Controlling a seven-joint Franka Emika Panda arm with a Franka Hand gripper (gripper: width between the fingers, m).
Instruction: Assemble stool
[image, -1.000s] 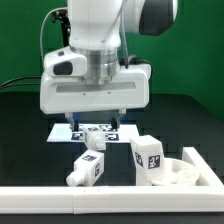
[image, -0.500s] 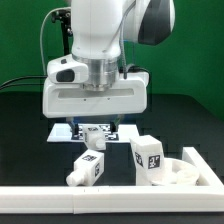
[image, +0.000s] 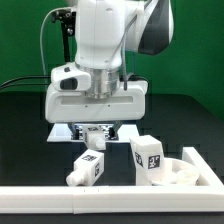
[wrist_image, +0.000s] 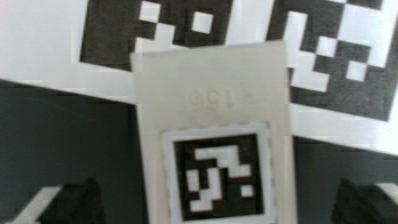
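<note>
- One stool leg (image: 89, 168) lies on its side in the lower middle of the exterior frame, a tag facing up.
- A second leg (image: 148, 158) stands upright just to the exterior view's right of it. The round seat (image: 192, 172) sits at the lower right, close beside that leg.
- All the parts rest on a black counter (image: 25, 150). A white rail (image: 100, 197) runs along the frame's bottom edge, and the marker board (image: 60, 133) lies flat behind the lying leg.
- A green backdrop (image: 18, 40) fills the upper left corner.
- The white arm (image: 100, 30) comes straight down through the upper middle. The hand (image: 97, 130) points down and hovers low over the marker board.
- The hand's fingers (wrist_image: 45, 205) are spread wide apart and grip nothing.
- The lying leg's long axis slants from lower left to upper right in the exterior frame. In the wrist view another lying leg runs crosswise to the line between the fingers.
</note>
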